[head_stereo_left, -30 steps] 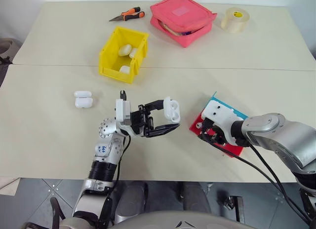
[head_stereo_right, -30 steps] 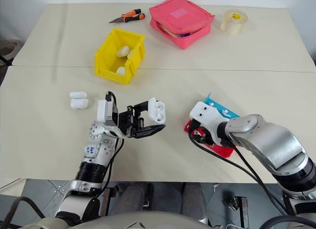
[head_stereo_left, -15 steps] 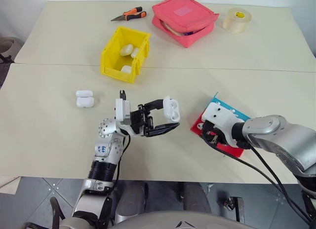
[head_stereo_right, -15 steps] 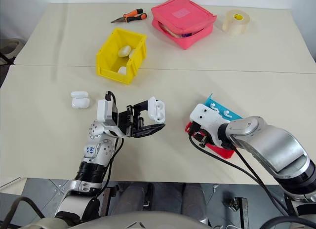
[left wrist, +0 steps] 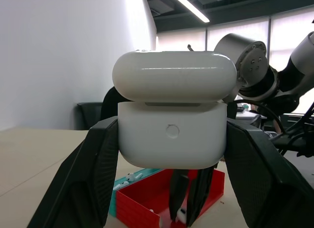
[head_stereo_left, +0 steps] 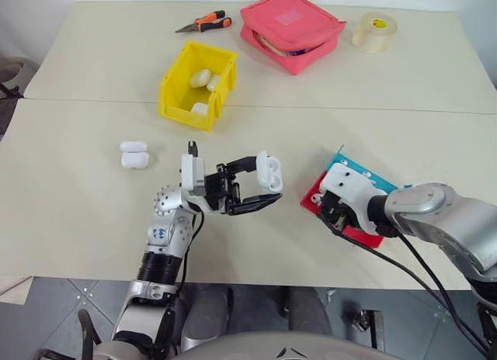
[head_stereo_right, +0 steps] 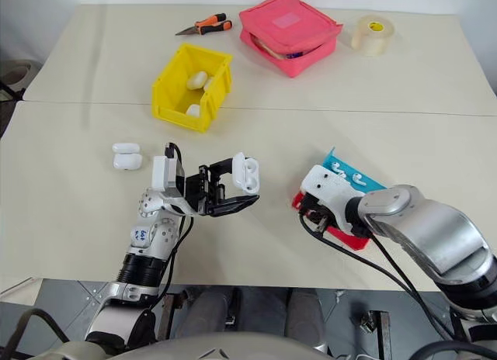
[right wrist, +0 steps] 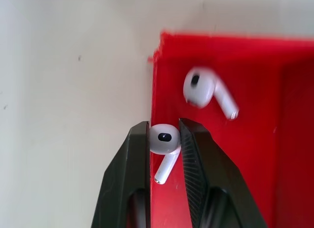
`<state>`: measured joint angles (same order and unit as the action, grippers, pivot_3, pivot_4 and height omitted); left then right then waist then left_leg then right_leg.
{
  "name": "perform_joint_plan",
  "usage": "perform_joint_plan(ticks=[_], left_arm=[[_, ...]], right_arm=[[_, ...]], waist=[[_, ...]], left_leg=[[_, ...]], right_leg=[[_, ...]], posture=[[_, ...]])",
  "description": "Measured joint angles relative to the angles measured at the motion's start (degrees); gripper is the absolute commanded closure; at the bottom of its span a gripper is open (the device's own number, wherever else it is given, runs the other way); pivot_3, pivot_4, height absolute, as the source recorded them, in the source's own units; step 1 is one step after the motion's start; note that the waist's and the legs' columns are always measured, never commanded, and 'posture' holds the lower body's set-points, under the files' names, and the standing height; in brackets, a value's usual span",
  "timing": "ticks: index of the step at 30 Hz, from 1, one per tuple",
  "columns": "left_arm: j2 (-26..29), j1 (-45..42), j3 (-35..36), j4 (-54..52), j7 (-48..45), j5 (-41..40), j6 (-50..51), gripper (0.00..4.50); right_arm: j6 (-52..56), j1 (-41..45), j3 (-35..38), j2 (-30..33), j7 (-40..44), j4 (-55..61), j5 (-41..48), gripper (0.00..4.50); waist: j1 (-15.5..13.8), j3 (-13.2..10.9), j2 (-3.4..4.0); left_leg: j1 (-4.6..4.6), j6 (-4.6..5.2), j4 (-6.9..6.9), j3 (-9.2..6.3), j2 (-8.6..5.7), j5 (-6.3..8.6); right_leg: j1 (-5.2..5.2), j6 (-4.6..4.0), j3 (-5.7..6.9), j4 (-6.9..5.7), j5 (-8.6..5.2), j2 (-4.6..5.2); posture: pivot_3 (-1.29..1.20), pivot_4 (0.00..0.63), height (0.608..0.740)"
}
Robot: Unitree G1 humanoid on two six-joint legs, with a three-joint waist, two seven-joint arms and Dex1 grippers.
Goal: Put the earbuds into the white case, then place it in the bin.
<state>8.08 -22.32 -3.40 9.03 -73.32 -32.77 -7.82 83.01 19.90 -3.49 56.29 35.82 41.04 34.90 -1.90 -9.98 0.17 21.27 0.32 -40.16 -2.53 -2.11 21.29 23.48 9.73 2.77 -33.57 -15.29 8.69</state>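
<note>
Right wrist view: my right gripper [right wrist: 164,139] pinches one earbud [right wrist: 164,138] at the red tray's [right wrist: 255,154] wall, bare table [head_stereo_left: 78,212] alongside; my left gripper [head_stereo_left: 252,185], raised, clamps the open white case [head_stereo_left: 269,172], yellow bin [head_stereo_left: 196,86] well beyond.

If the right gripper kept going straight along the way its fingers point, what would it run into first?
Most likely the floor of the red tray. The right gripper, shut on an earbud, points down into the red compartment, just inside its wall. A second earbud lies a little ahead, off that line; depth is hard to judge.
</note>
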Motion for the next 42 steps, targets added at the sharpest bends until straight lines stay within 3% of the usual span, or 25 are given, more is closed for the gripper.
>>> perform_joint_plan(ticks=[3,6,11,21,33,42], left_arm=[[0.87,-1.03,0.12,0.26,-1.33,-0.64,1.19,1.7],[0.93,-2.14,0.12,0.48,-1.99,-0.79,1.91,1.7],[1.17,-3.21,0.07,0.72,-2.47,-0.81,4.25,1.7],[1.93,-5.35,0.12,0.23,-1.78,-1.15,10.86,1.7],[3.19,-6.17,0.7,-2.47,-1.1,-2.44,15.26,1.7],[3.28,-4.81,0.73,-3.84,-0.51,-2.47,15.54,1.7]], right_arm=[[-3.07,-5.73,11.05,-0.44,3.0,0.62,2.2,3.96],[-8.95,-9.49,18.06,-4.71,4.78,1.19,3.99,3.96],[-29.88,-11.53,23.9,-19.14,6.93,1.05,5.25,3.96],[-56.23,-8.05,12.38,-41.4,6.3,-3.28,4.47,3.96],[-69.93,-10.71,5.19,-44.29,7.16,-11.91,-0.57,3.96],[-74.25,-9.93,1.41,-45.04,7.24,-14.59,-1.45,3.96]], waist=[[0.29,0.0,0.0],[0.44,0.0,0.0],[0.57,0.0,0.0],[0.75,-0.01,0.02],[0.99,-0.01,0.03],[1.72,-0.01,0.03]], left_leg=[[-0.02,0.0,0.03,0.08,0.02,0.0],[-0.06,-0.02,0.03,0.2,0.04,-0.01],[-0.1,-0.08,0.05,0.21,0.06,-0.05],[-0.15,-0.13,0.05,0.0,0.04,-0.07],[-0.18,-0.18,0.07,0.05,0.04,-0.1],[-0.18,-0.18,0.09,0.01,0.04,-0.1]], right_leg=[[0.0,0.01,0.02,0.0,0.0,-0.02],[-0.01,0.01,0.01,-0.06,0.0,-0.03],[-0.01,0.02,0.0,-0.1,0.0,-0.08],[0.02,0.01,-0.03,-0.18,0.0,-0.07],[0.03,-0.01,-0.03,-0.22,-0.01,-0.08],[0.04,-0.03,-0.02,-0.23,-0.02,-0.08]], posture=[[0.0,0.15,0.74],[0.0,0.15,0.74],[0.0,0.15,0.74],[0.0,0.15,0.74],[0.0,0.15,0.74],[0.0,0.15,0.74]])
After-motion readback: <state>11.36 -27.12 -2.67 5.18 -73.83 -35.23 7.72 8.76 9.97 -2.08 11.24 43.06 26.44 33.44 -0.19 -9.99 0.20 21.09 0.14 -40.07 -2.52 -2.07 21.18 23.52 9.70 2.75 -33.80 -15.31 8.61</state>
